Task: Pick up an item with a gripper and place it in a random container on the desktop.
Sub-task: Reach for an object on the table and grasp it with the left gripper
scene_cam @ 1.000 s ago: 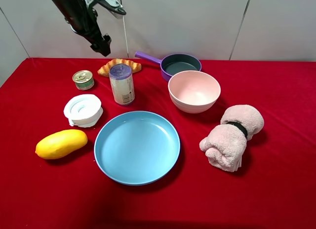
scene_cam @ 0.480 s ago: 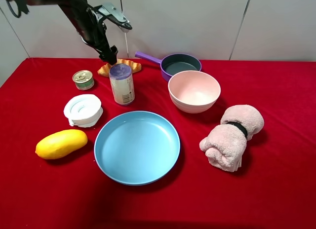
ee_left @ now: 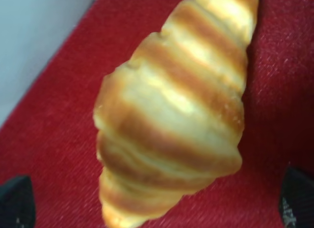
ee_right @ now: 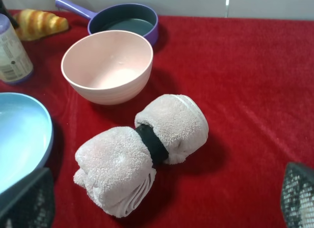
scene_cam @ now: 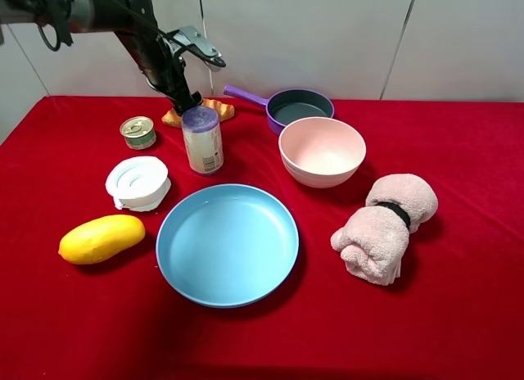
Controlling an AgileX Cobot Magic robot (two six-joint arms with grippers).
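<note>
left gripper [scene_cam: 187, 100]: jaws wide, either side of croissant [ee_left: 171, 115], nothing held
croissant: back of table, just behind tall can [scene_cam: 202, 140]
risk: finger clips can, tips it
risk: tapered pastry twists out when squeezed
blue plate [scene_cam: 176, 265]: front, well apart

Croissant [scene_cam: 221, 110] just behind canister [scene_cam: 202, 140]

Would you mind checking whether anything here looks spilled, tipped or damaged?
Nothing stands out: the purple-capped cylindrical bottle stands upright, the golden-brown ridged croissant looks intact, and the light-blue round plate sits flat.
</note>
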